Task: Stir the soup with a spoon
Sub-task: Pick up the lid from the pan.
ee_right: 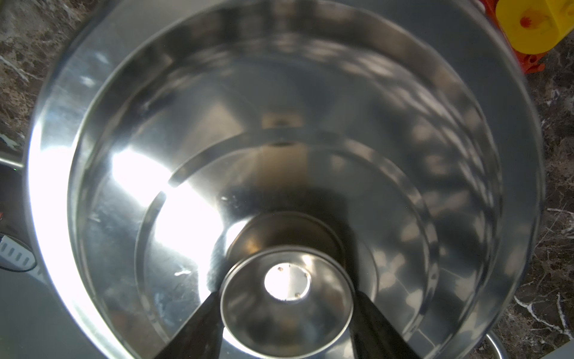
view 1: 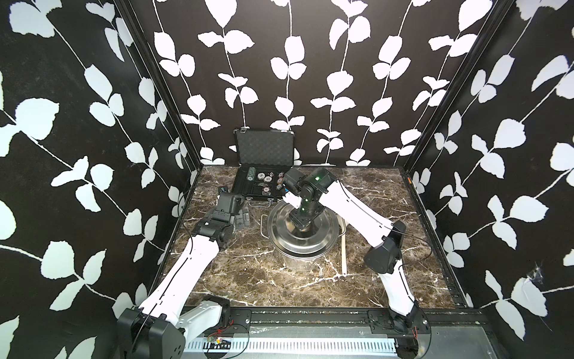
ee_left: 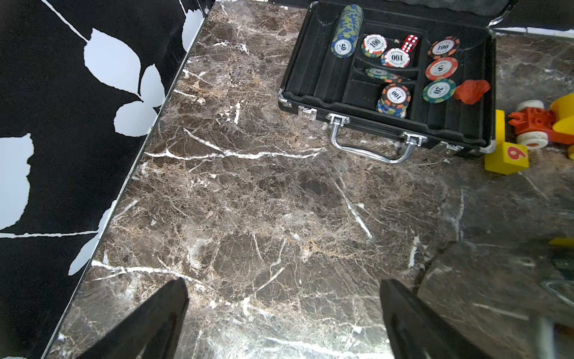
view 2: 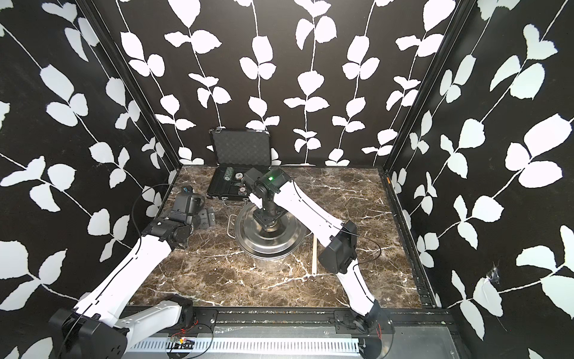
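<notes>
Nearest, spoon [view 1: 343, 248] lay flat on marble [view 1: 248, 279] just R of pot [view 1: 295, 264], handle running near-far, bowl end out of sight. On pot sat lid [view 1: 279, 227]; R gripper [ee_right: 287, 295] straddled its knob [ee_right: 287, 320], clamped or not I couldn't tell; L gripper [ee_left: 282, 281] hung wide open over bare marble at L. At far edge chip case [view 1: 264, 150] stood open.
</notes>
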Robot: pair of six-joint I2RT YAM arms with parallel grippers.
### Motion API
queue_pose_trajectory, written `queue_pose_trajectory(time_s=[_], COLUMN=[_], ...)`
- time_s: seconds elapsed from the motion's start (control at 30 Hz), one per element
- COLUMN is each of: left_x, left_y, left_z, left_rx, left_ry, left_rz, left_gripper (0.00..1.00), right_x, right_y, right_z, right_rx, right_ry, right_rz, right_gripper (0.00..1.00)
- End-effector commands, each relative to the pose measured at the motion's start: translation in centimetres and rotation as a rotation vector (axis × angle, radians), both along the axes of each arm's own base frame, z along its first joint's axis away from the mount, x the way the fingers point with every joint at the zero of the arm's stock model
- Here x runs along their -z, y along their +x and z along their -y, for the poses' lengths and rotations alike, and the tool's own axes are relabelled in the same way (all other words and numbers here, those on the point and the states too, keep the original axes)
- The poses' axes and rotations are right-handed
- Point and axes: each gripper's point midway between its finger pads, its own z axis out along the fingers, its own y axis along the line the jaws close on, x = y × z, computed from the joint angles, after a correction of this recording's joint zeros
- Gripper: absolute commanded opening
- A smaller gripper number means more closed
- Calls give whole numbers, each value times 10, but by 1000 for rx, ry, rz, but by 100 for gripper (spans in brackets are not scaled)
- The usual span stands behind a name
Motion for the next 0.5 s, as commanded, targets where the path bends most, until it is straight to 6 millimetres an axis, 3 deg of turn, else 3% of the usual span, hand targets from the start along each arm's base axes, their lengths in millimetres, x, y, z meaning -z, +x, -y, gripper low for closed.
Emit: queue_pose_trajectory(time_s=[0.0, 0.33, 0.47], left_x=[-3, -10, -13], left_y=[-1, -4, -13], left_z=[-2, -7, -29], left_rx=[-9, -23, -117], left_ry=[-13, 4, 82], left_rz=[20, 44, 26], left_gripper=[99, 99, 99], right_x=[8, -12, -36], right_y=[1, 10, 11], right_z=[9, 2, -5], right_rx=[13, 23, 24], right_ry=[-68, -6, 86], right_rz=[2, 72, 117], right_gripper=[58, 47, 47])
